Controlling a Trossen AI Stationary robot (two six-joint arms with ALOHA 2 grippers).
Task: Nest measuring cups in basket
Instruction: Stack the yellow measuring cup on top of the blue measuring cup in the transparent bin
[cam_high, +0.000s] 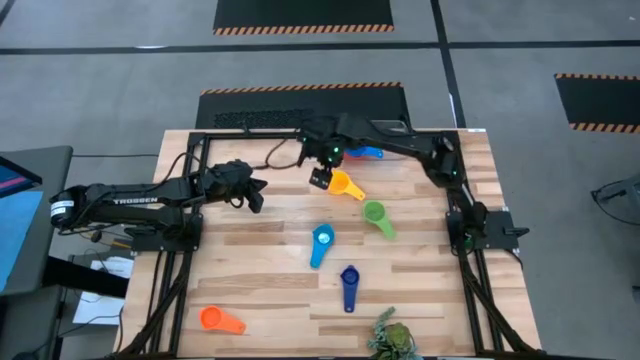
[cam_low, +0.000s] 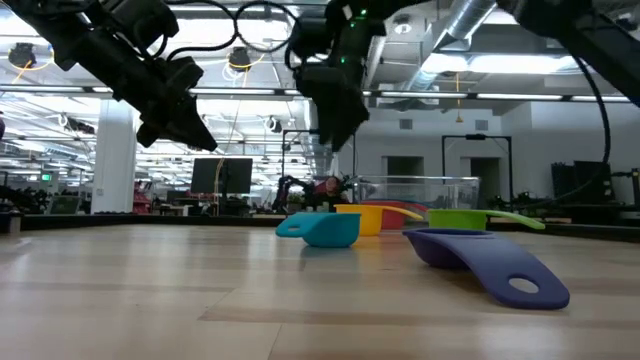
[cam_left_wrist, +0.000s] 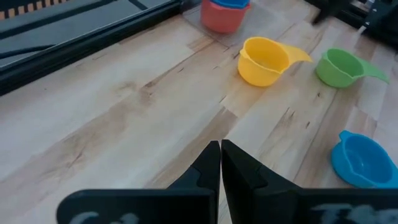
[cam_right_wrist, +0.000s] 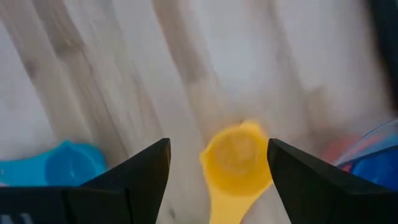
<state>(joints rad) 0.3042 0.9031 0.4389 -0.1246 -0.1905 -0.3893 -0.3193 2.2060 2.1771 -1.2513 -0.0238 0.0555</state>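
Wooden table (cam_high: 250, 240): right gripper (cam_high: 322, 178) released above yellow cup (cam_high: 345, 186); left gripper (cam_high: 255, 198) clenched.

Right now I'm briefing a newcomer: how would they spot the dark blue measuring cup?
Start at the leafy green plant on the wooden table's near edge. Just beyond it lies the dark blue measuring cup, darker than the light blue cup beside it.

Lab hall: hazard-striped floor mats (cam_high: 303, 14)
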